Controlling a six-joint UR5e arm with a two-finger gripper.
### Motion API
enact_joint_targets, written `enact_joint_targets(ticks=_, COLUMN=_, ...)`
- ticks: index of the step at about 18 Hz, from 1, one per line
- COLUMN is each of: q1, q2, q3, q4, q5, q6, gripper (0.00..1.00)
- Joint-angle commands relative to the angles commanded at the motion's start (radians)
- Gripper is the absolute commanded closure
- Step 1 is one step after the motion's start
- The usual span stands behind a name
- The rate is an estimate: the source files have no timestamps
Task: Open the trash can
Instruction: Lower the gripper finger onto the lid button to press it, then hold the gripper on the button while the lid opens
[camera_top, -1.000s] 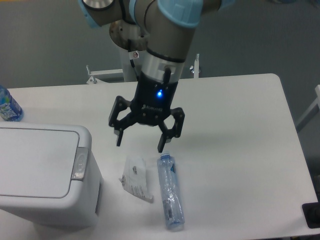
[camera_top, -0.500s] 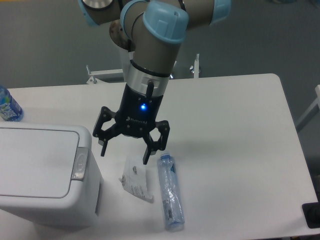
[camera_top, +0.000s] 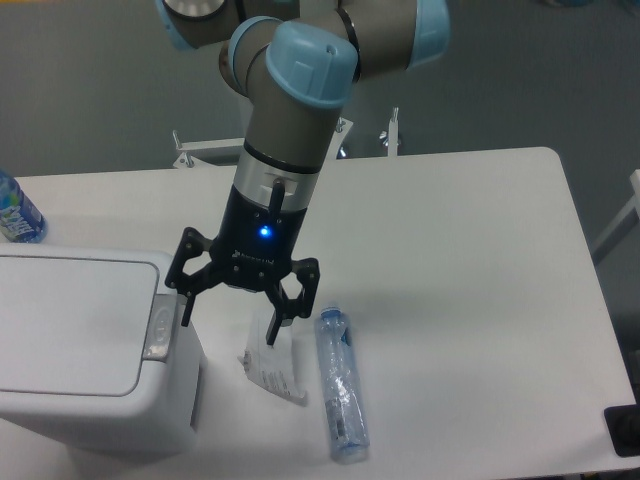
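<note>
Nearest the camera, the trash can (camera_top: 85, 350) sat at the table's (camera_top: 470, 260) front left corner, its flat lid shut and the grey button strip (camera_top: 159, 327) along its right edge. Just right of it lay a clear wrapper (camera_top: 270, 362) and a plastic bottle (camera_top: 340, 385) on its side. Above them the gripper (camera_top: 229, 322) hung with jaws spread wide, holding nothing. Farther back left stood another bottle (camera_top: 15, 212).

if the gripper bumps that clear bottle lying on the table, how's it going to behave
The bottle lies on its side, so it would probably roll sideways easily. It looks clear and crinkled, seemingly empty, so likely light and easily dented. Its smooth plastic may slip in the open gripper.
</note>
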Motion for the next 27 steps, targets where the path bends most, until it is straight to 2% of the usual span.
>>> enact_joint_targets(ticks=27, q1=-0.026, q2=-0.008, q3=-0.012, q4=0.000, q5=0.003, q6=0.000, gripper=0.00)
